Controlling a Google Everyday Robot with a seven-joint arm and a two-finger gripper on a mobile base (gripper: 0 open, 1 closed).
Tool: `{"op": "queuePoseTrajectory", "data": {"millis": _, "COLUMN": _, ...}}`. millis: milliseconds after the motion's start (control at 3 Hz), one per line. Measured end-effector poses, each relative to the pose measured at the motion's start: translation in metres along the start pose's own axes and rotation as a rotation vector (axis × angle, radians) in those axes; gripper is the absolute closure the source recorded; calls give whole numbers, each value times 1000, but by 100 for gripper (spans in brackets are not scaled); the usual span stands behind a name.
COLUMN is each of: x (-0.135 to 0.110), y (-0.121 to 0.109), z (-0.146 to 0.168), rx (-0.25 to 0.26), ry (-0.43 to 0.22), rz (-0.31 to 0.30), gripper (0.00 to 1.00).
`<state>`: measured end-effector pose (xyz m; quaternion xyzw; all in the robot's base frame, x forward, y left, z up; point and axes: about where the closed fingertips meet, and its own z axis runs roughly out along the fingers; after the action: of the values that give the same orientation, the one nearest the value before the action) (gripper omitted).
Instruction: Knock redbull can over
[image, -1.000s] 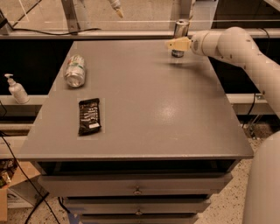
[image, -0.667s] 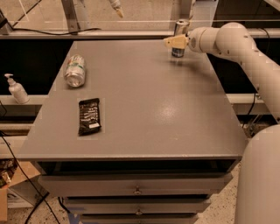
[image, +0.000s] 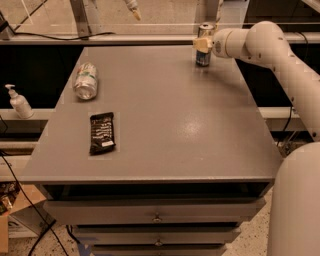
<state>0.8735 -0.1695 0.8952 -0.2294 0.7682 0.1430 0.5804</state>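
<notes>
The claw (image: 200, 45) is reaching in from the right at the upper right of the frame, sitting against the middle of the redbull can (image: 202, 59), and whether it is wide or narrow cannot be told. Compared with a second ago it is sitting slightly higher and further left, while the redbull can is still standing upright at the far right corner of the table (image: 175, 130). The other can (image: 86, 80) and the dark snack bar (image: 102, 132) are lying unmoved at the left.
</notes>
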Motion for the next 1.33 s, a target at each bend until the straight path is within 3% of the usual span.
{"op": "queuePoseTrajectory", "data": {"millis": 333, "x": -8, "y": 11, "z": -27, "rx": -38, "ry": 31, "rz": -70, "gripper": 88}}
{"op": "queuePoseTrajectory", "data": {"millis": 667, "x": -21, "y": 22, "z": -59, "rx": -88, "ry": 103, "rz": -170, "gripper": 100}}
{"op": "queuePoseTrajectory", "data": {"millis": 1000, "x": -21, "y": 35, "z": -75, "rx": -167, "ry": 200, "rz": -241, "gripper": 100}}
{"op": "queuePoseTrajectory", "data": {"millis": 1333, "x": -3, "y": 55, "z": -83, "rx": -272, "ry": 313, "rz": -269, "gripper": 100}}
